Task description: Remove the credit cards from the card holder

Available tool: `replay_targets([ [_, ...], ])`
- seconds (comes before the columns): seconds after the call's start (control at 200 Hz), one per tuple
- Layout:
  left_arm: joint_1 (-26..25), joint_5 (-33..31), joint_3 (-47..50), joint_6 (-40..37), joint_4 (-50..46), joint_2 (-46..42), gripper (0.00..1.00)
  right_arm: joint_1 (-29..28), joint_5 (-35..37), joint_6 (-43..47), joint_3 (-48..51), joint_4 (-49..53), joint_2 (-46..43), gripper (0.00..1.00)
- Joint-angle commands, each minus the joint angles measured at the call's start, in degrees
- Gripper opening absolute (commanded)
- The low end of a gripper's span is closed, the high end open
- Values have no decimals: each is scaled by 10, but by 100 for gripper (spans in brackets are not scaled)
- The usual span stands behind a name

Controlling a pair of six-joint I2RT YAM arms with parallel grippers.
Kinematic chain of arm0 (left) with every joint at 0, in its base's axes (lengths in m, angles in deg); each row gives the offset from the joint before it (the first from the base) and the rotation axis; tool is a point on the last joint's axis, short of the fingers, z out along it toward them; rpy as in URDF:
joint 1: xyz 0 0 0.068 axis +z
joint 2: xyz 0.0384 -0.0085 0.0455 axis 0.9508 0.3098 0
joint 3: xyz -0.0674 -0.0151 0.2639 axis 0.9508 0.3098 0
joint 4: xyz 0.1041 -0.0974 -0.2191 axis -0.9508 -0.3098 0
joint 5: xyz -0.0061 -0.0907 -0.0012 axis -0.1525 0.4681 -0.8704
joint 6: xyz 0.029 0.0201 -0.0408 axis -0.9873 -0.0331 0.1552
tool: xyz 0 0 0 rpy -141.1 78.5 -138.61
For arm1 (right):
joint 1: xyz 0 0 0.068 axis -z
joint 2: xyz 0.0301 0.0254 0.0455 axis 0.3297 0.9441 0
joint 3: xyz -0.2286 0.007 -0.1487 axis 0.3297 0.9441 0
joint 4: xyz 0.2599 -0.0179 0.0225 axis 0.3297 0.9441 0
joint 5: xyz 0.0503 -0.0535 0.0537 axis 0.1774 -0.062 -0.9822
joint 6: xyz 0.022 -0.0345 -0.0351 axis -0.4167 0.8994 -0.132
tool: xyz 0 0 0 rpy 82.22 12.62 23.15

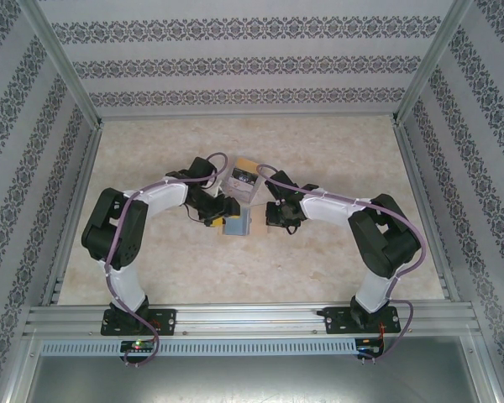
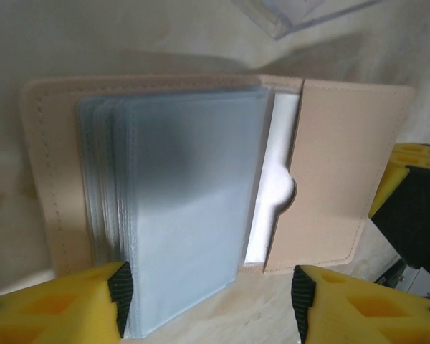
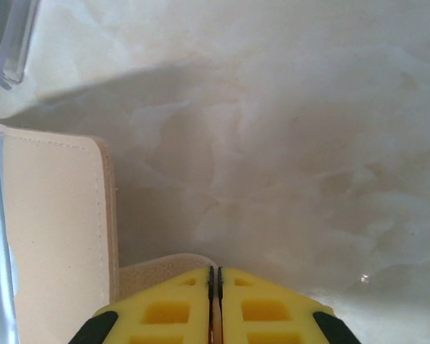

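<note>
Lying open at mid-tabletop (image 1: 336, 151): the tan card holder (image 2: 337, 165), between the two hands, with a clear plastic box (image 1: 242, 180) just beyond it on the far side. Fanned across its middle, a stack of translucent grey-blue leaves (image 2: 186, 201); cards or sleeves, cannot tell. To the right of the stack, a tan pocket with a white card (image 2: 272, 186) tucked inside, its edge showing at the curved cut-out.

Reaching in from the left with elbow bent and wrist turned inward: the left hand (image 2: 211, 304), poised over the holder's near edge. Fingers apart, the left pad against the near corner of the grey-blue stack, the other one off to the right, clear of the stack, by the pocket's near corner. Nothing clamped.

Mirrored from the right, elbow likewise bent: the right hand (image 3: 215, 272), low at the holder's right flap. Yellow fingers pressed together, a thin tan strip of that flap pinched between them.
</note>
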Motion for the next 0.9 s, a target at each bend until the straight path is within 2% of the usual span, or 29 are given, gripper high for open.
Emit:
replay_targets([
  [0.0, -6, -21, -17, -17, -30, 14, 66, 3, 5, -1, -12, 2, 12, 10],
  [0.175, -7, -19, -27, -27, -35, 27, 66, 3, 0, -2, -14, 6, 20, 11],
  [0.365, -10, 21, -25, -26, -20, 38, 56, 3, -2, -2, -15, 5, 22, 11],
  [0.704, -10, 64, -29, -27, -8, 21, 56, 3, -4, -2, -14, 5, 24, 10],
  [0.894, -11, 66, -27, -29, -9, 8, 53, 3, -5, -2, -15, 3, 25, 10],
])
